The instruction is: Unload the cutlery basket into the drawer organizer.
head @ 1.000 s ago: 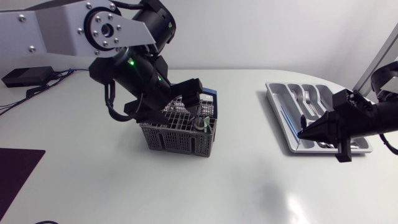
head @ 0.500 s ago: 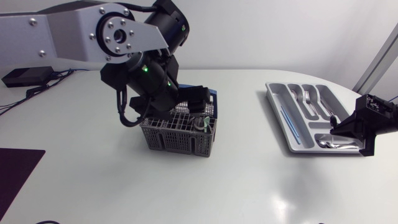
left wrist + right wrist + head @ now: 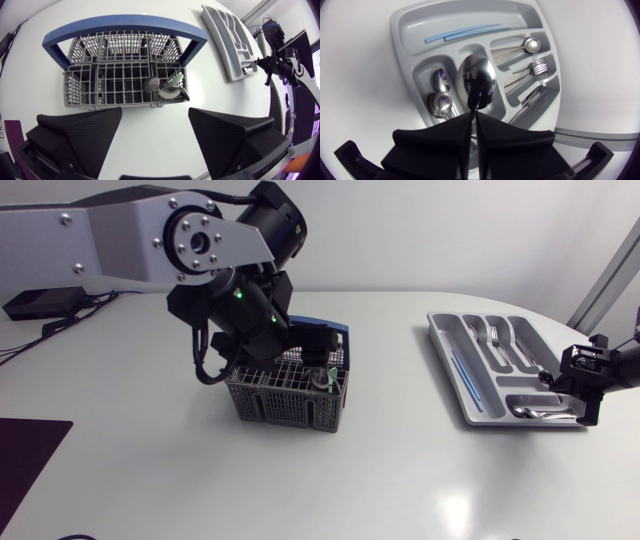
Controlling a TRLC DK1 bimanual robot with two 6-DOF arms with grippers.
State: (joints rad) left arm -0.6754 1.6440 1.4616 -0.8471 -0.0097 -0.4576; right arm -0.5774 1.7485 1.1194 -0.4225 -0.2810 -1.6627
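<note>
The left arm has swung a little further over the cutlery basket [image 3: 285,395], while the right arm has drawn back from the near end of the drawer organizer [image 3: 443,348] towards its right edge. The left gripper [image 3: 155,115] hangs over the basket with its fingers spread wide and nothing between them. Below it two spoons [image 3: 162,89] stand bowl-up in one corner compartment, crowded against a green piece [image 3: 176,79]. The risk here, as I judge it, is that the broad fingers come down on the wire grid or the blue handle [image 3: 125,24] instead of on one spoon. They might also pinch both spoons together, or drag the light basket across the table [image 3: 400,470]. On the right, the right gripper [image 3: 474,125] is clamped on the handle of a large spoon [image 3: 477,82], which hangs bowl-first over the organizer's middle compartment, next to the one holding smaller spoons [image 3: 440,100]. The grip looks narrow and close to the bowl, so the spoon could swivel or slip. Released from up there, it may land across a divider or among the smaller spoons. Released too near the rim, it could bounce out of the organizer.
</note>
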